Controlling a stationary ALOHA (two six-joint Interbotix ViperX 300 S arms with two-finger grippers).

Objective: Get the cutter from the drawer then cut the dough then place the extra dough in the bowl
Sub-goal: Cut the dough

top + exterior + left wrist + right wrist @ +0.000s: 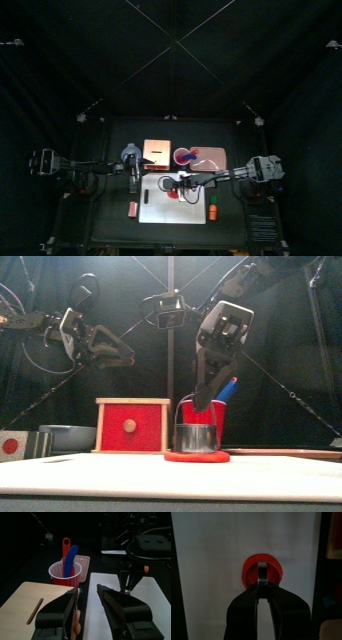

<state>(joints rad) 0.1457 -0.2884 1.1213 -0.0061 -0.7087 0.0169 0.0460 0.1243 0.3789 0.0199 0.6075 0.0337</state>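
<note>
Now | right claw (260,584) pinched on cutter (197,438) handle, directly above | cutter on dough (197,456) (red) | left claw (88,594) parted, empty

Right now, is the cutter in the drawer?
No: the cutter stands on the dough on the board, with the right end effector shut on its handle.

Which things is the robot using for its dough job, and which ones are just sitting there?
For the job: right gripper, shut on the metal cutter; red dough under it; white board; wooden box; blue-grey bowl.

Just lying about: red cup with toy knives; pink tray; left gripper, open, hovering near the box.
</note>
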